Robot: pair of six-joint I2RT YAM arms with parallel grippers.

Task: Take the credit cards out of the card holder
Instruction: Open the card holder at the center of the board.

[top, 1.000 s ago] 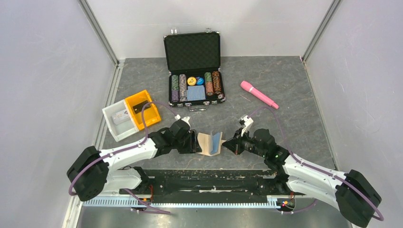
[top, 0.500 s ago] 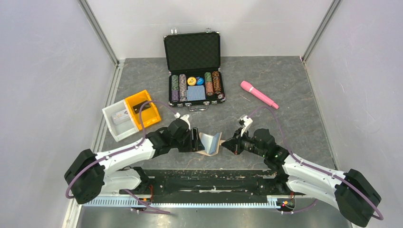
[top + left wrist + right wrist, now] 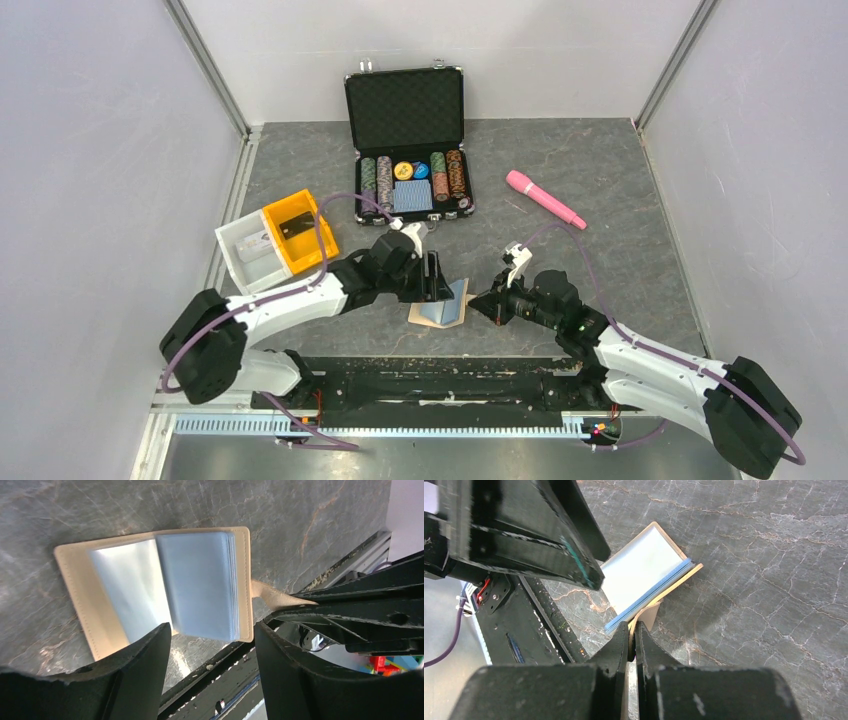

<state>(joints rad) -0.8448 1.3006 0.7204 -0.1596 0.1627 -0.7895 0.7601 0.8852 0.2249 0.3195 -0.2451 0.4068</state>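
Note:
The tan card holder (image 3: pixel 438 308) is held open above the grey table between my two arms, its blue-grey sleeves showing. In the left wrist view it (image 3: pixel 150 585) is spread with the sleeve stack on the right half. No separate card shows outside it. My left gripper (image 3: pixel 432 277) is open and empty just above the holder, its fingers (image 3: pixel 145 665) either side of the near edge. My right gripper (image 3: pixel 479 305) is shut on the holder's closing tab (image 3: pixel 649 614) at its right side; the holder's sleeves (image 3: pixel 641 572) rise beyond the fingers.
An open black poker-chip case (image 3: pixel 408 150) stands at the back centre. A pink pen-like stick (image 3: pixel 545 198) lies at the back right. A yellow bin (image 3: pixel 298 230) and a white bin (image 3: pixel 247 255) sit at the left. The black base rail (image 3: pixel 430 372) runs close below the holder.
The holder went from a narrower V to wider open. My left gripper moved right and away from me, from the holder's left side to above it. The right gripper stayed put.

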